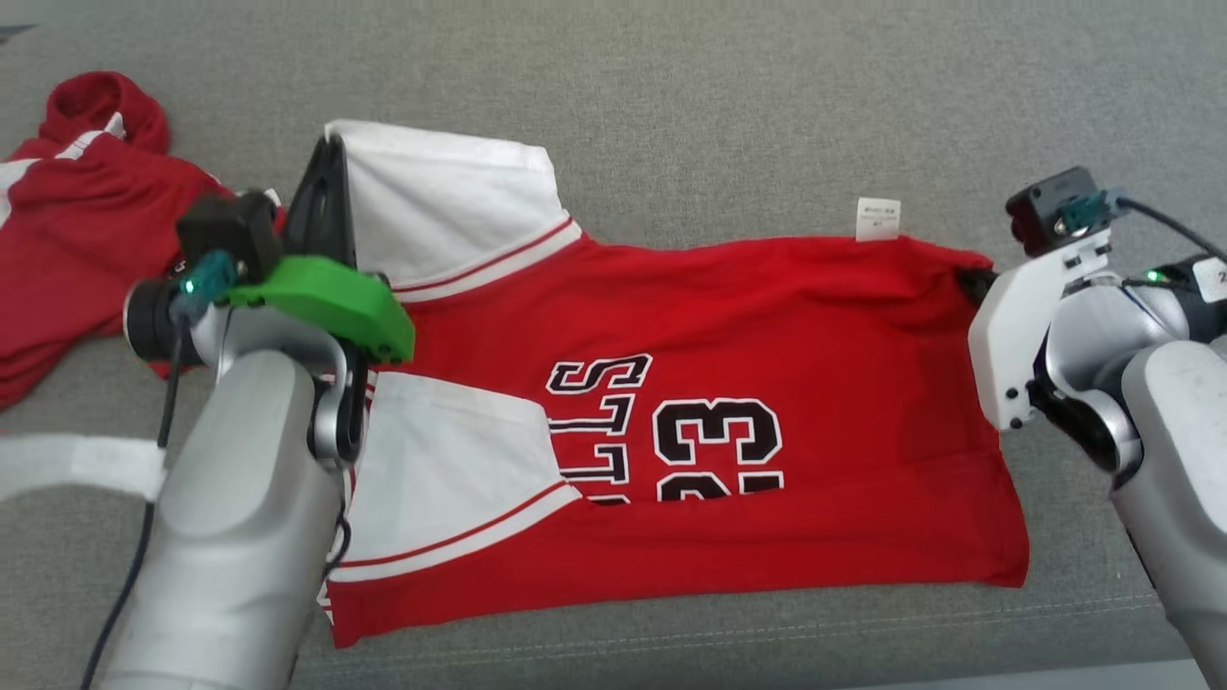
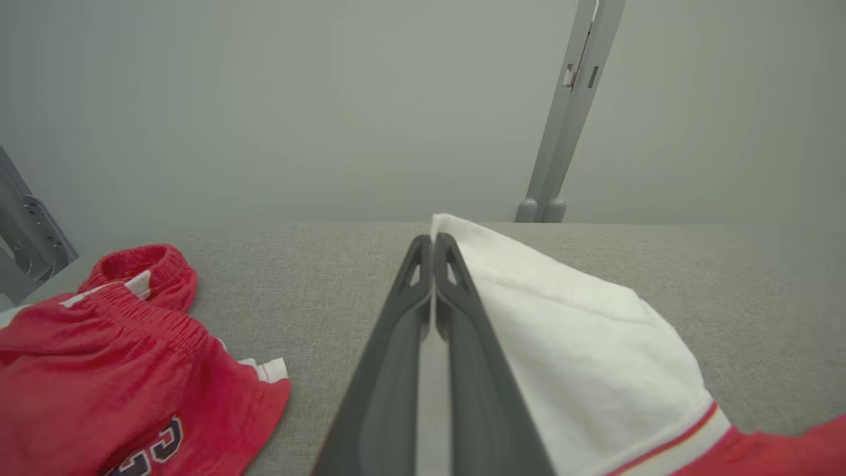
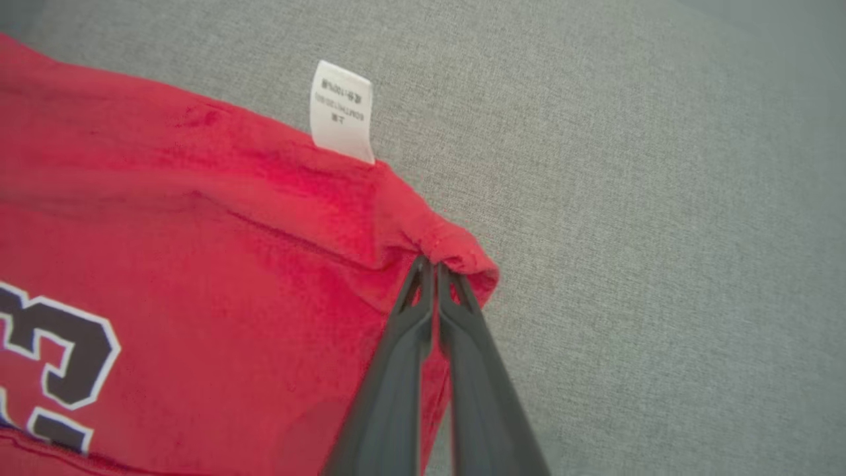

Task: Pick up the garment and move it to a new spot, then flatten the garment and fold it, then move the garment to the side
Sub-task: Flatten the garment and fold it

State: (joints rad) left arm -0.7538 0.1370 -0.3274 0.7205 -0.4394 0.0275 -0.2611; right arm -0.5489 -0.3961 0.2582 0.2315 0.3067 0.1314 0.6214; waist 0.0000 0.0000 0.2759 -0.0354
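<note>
Red fabric jersey (image 1: 767, 316) shows "23"; left hand (image 2: 433, 248) clamps its white sleeve (image 2: 581, 330), right hand (image 3: 429, 268) its corner (image 3: 462, 254) beside a white tag (image 3: 342, 112).

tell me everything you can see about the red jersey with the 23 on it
The red jersey looks like a soft knit with white sleeves trimmed in red stripes, black white-outlined lettering and a 23, and a small white tag at its far edge. It lies spread sideways on the grey fabric surface, fairly flat, sleeves toward the robot's left. The left claw is shut on the far sleeve's corner and the right claw on the far hem corner.
</note>
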